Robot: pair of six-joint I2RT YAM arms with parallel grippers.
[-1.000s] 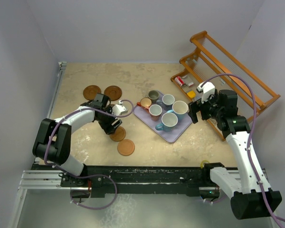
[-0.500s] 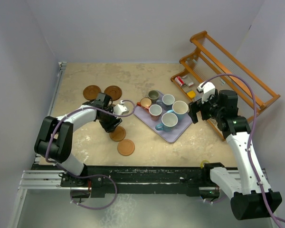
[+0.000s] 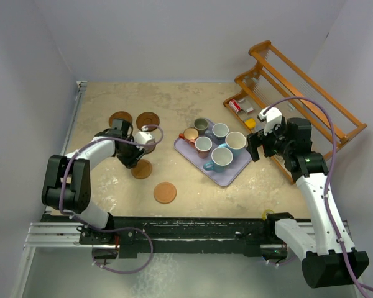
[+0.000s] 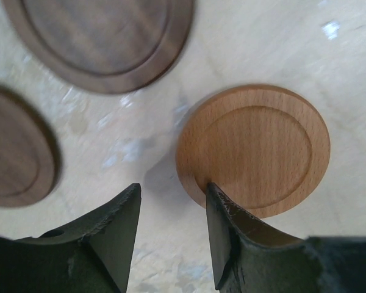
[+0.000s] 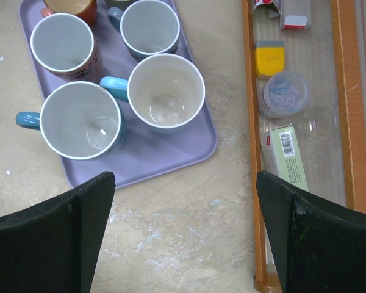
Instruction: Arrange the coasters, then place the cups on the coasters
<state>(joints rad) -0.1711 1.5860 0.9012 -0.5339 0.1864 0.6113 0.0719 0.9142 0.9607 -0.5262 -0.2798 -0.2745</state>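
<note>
Since the light coaster [image 4: 253,149] lies flat on the worktop [image 4: 354,73] well left of the lavender tray [image 5: 171,149], the left hand [image 4: 172,189] stands half open, gripping nothing, one finger [image 4: 226,232] on its rim, seemingly to slide it toward two darker coasters [image 4: 104,36]. Beside the tray's right edge the right hand [image 5: 184,177] hovers wide open and empty, likely awaiting the cups [image 5: 79,119] there. No writing is legible; one box [image 5: 285,152] shows only a barcode.

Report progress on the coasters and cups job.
Done: two dark coasters sit side by side. In hand: the left gripper, jaws apart, is at a light coaster. Left: another coaster, and all six cups wait on the tray.
</note>
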